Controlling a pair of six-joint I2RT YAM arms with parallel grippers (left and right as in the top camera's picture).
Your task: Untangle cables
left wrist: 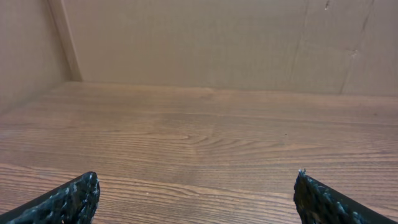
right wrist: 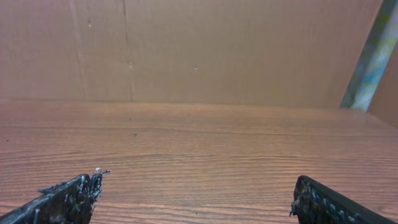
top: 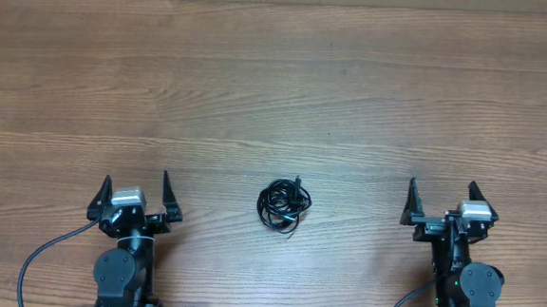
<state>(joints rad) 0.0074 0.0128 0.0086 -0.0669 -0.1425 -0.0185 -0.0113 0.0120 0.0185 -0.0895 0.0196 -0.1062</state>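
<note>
While you are watching from overhead, you are seeing one left arm (top: 124,263), one right arm (top: 466,280) and a single small bundle of thin black cables (top: 284,206), too tangled for counting cords. It is lying on the wooden worktop (top: 278,87) midway between the arms. The left jaws and right jaws are both standing wide open, gripping nothing

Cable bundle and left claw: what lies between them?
Nothing: the overhead view shows only bare wooden table between the open left claw and the black cable bundle.
</note>
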